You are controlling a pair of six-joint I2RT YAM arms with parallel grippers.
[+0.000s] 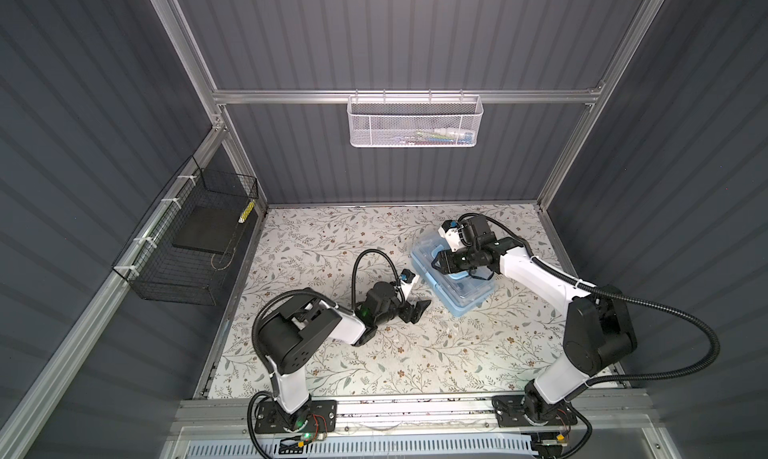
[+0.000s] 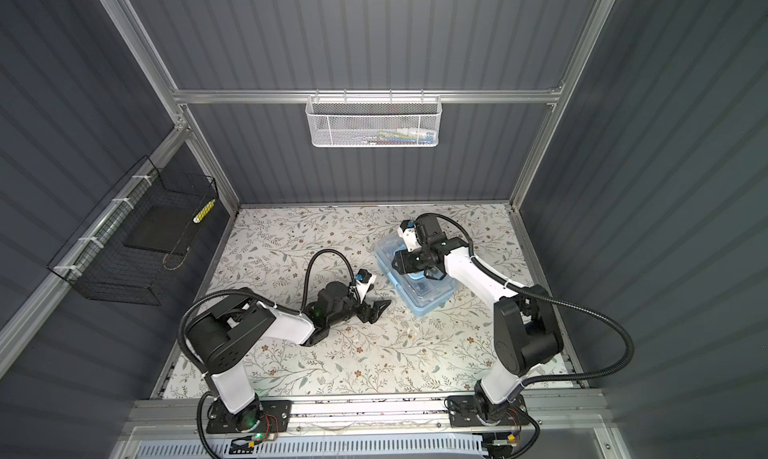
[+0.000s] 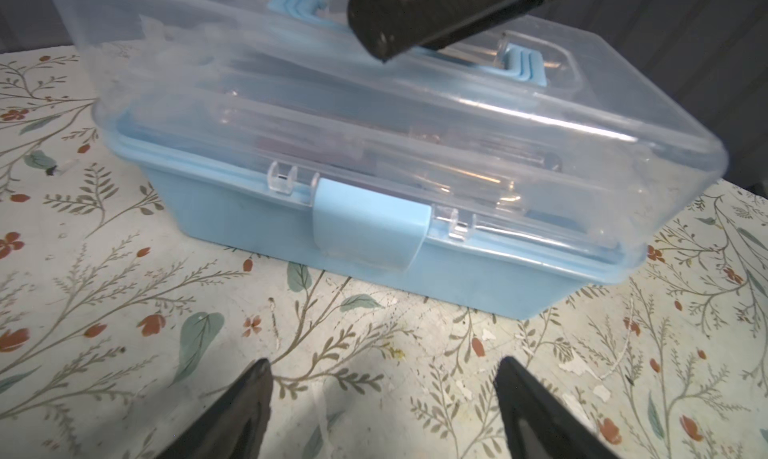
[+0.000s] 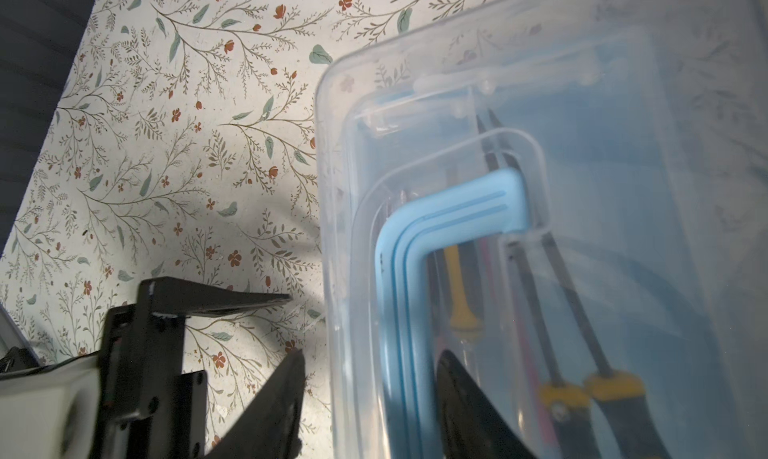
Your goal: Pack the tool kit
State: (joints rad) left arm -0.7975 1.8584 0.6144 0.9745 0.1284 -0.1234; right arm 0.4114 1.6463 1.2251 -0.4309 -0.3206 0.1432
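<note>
The tool kit is a light blue box with a clear lid, standing right of centre on the floral table. Its lid is down and the blue latch is folded over the front edge. My right gripper hovers over the lid, open. Its jaws straddle the blue handle: one finger is outside the lid's edge, the other inside the arch. Yellow-handled pliers and a screwdriver show through the lid. My left gripper stands open and empty, low over the table just short of the latch side.
A white mesh basket hangs on the back rail with small items inside. A black wire basket hangs on the left wall, holding a dark slab. The floral table lies bare in front of both arms.
</note>
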